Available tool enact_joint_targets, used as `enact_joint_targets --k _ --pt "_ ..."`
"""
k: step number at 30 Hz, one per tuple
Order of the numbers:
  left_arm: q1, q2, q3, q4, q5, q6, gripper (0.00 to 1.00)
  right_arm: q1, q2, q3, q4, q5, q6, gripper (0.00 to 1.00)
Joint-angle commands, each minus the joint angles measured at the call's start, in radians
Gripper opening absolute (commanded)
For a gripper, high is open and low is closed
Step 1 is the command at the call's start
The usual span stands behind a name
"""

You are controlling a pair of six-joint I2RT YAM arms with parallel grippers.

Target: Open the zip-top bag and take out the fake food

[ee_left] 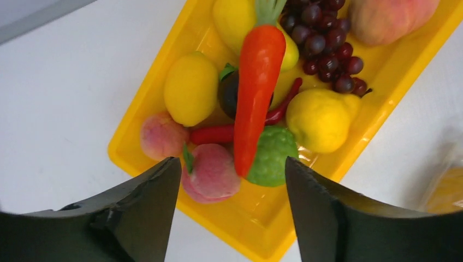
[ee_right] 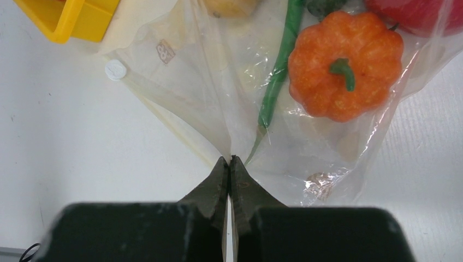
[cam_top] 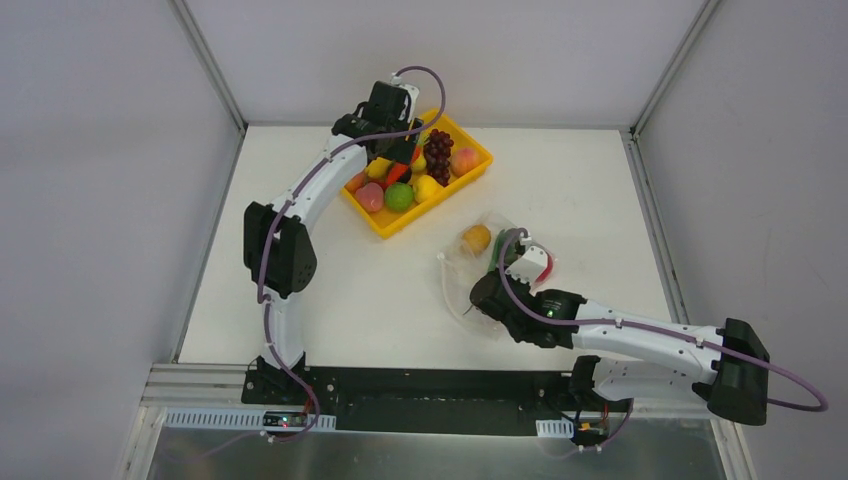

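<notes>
White table (cam_top: 330, 290); only the right wrist cam shows one pumpkin (ee_right: 345, 65) in the bag (ee_right: 207, 82) right gripper (ee_right: 229, 159) pinches, left gripper (ee_left: 232, 164) spread over tray (ee_left: 393, 65).

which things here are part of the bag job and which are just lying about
Job: bag; pumpkin and bean inside it; right end effector, shut on the bag's edge.
Also job: tray; grapes in it.

One zip-top bag (ee_right: 191, 93), one yellow tray (ee_left: 398, 65), one orange pumpkin (ee_right: 344, 65)
</notes>
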Motion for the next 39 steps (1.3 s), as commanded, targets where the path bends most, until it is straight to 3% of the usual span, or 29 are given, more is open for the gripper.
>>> enact_joint_targets --k 1,6,13,20,33,39 --pt "0.013 -0.017 0.064 -0.01 0.03 -0.041 0.77 -0.002 -0.008 0.024 0.012 0.002 -0.012 0.0" --pt "0.013 -0.125 -0.034 0.009 0.059 -0.1 0.88 -0.002 -0.011 0.025 0.013 -0.003 -0.012 0.0" --pt "0.01 -0.329 -0.246 0.023 0.185 -0.26 0.87 -0.003 -0.017 0.029 0.01 -0.006 -0.022 0.0" --pt "-0.031 -0.579 -0.573 0.131 0.332 -0.443 0.83 -0.003 -0.027 0.042 0.015 -0.007 -0.029 0.0" --pt "-0.313 -0.903 -1.078 0.414 0.313 -0.65 0.77 -0.003 -0.04 0.082 0.008 -0.016 -0.058 0.0" --pt "-0.464 -0.945 -1.201 0.58 0.201 -0.675 0.74 -0.002 -0.031 0.085 0.01 -0.031 -0.062 0.0"
